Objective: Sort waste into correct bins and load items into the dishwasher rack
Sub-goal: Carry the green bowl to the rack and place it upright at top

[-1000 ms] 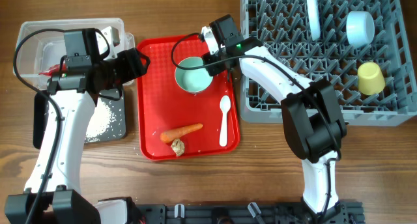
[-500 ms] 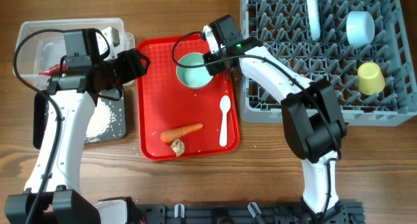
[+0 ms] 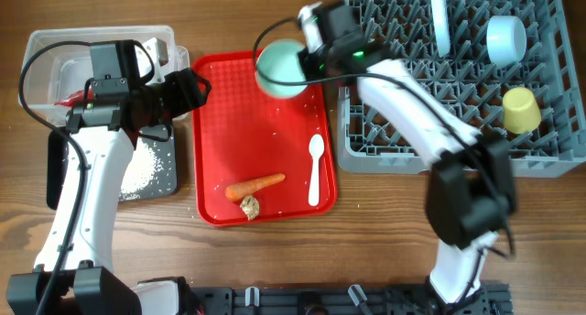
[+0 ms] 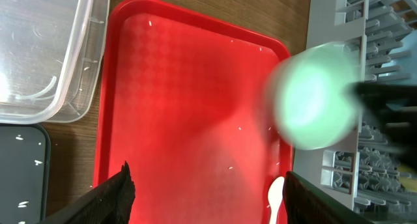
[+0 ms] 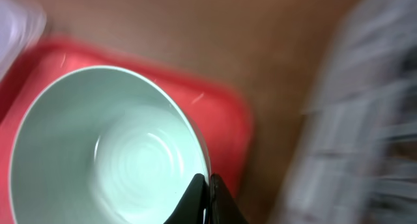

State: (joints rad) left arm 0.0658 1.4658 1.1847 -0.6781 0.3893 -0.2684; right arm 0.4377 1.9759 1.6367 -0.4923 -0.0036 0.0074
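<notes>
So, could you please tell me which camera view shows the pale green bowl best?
The right wrist view: the pale green bowl fills its lower left part, its interior sharp and its rim pinched in the right gripper. Overhead and left wrist show it only as a motion-blurred green blob.

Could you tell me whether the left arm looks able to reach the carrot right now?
Probably yes: the carrot lies uncovered on the red tray, and the left gripper hovers open nearby.

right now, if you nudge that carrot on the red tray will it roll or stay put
Probably rolls: the carrot is round and tapered, so it would likely curve rather than go straight. It looks stiff, not floppy. The red tray looks textured, but it may slide too, and could bump the brown lump beside it.
</notes>
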